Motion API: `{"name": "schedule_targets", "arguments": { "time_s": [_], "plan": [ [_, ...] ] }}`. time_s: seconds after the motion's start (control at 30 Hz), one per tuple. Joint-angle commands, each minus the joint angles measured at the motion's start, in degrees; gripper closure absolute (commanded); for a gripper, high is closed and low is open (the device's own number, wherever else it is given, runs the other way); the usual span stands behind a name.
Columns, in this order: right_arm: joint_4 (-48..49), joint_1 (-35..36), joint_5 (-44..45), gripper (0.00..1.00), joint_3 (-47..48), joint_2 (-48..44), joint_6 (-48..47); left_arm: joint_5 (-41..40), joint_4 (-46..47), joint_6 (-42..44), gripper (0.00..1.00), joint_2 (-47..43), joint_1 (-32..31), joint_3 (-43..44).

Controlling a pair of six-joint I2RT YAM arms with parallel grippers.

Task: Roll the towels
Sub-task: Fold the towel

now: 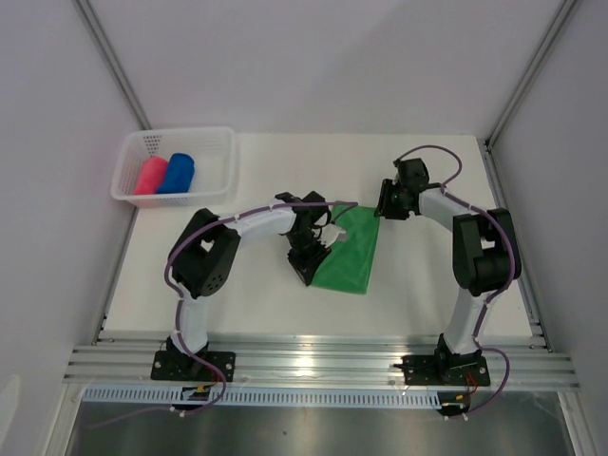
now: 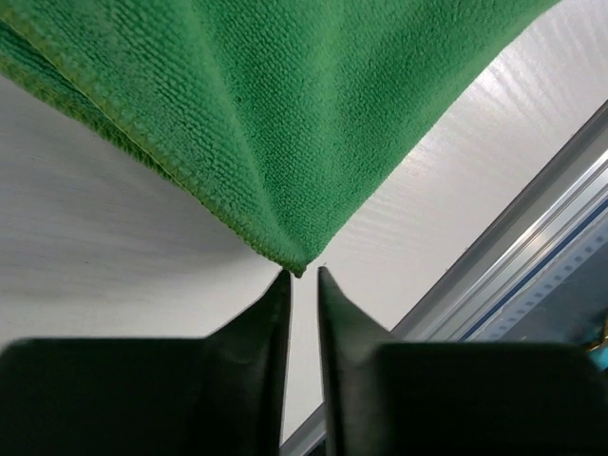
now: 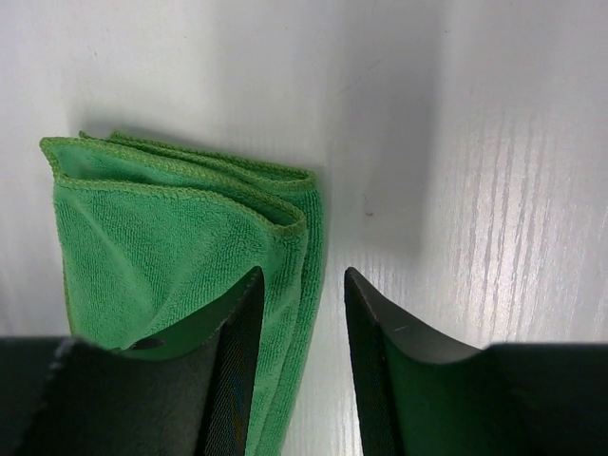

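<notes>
- Pink towel (image 1: 150,177) and blue towel (image 1: 178,173) are already rolled and sitting side by side in the white basket (image 1: 124,180) at the far-left corner, so my guess is green is the last one left.
- Green towel (image 1: 351,256) lies folded into a longish strip in the middle of the tabletop (image 1: 237,313), between the two arms.
- Left tool (image 2: 302,273) is nearly closed, just a thin slit. The towel's near corner sits right at the tips, but honestly I can't tell if it's pinched or only touching.
- Right tool (image 3: 302,274) is open at the far end with nothing in it, one finger over the layered edge and the other over bare tabletop.
- Handling-wise it looks like light, floppy microfibre that bunches and slides easily. I'd grab through all the layers at a corner, not just the top one.
</notes>
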Motion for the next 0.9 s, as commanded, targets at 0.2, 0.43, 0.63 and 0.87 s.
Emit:
{"name": "schedule_targets", "arguments": {
  "time_s": [0.2, 0.43, 0.63, 0.87],
  "plan": [
    [-5.1, 2.11, 2.91, 0.58, -6.78, -14.16, 0.31, 0.63, -3.1, 0.72, 0.64, -2.99, -0.12, 3.47],
    [-3.8, 8.87, -0.69, 0.6, -21.72, -25.77, 6.56, -2.26, -2.5, 1.87, 0.52, -6.0, 6.02, 11.38],
    [-1.33, 13.45, -3.85, 0.6, -28.58, -29.47, 10.51, -5.97, -12.65, -0.06, 0.51, 12.88, 6.91, 46.4],
    [-1.07, 17.67, -3.59, 0.6, -32.54, -27.1, 15.17, -5.88, -6.01, -1.65, 0.49, 9.57, 8.32, 35.13]
  ]
}}
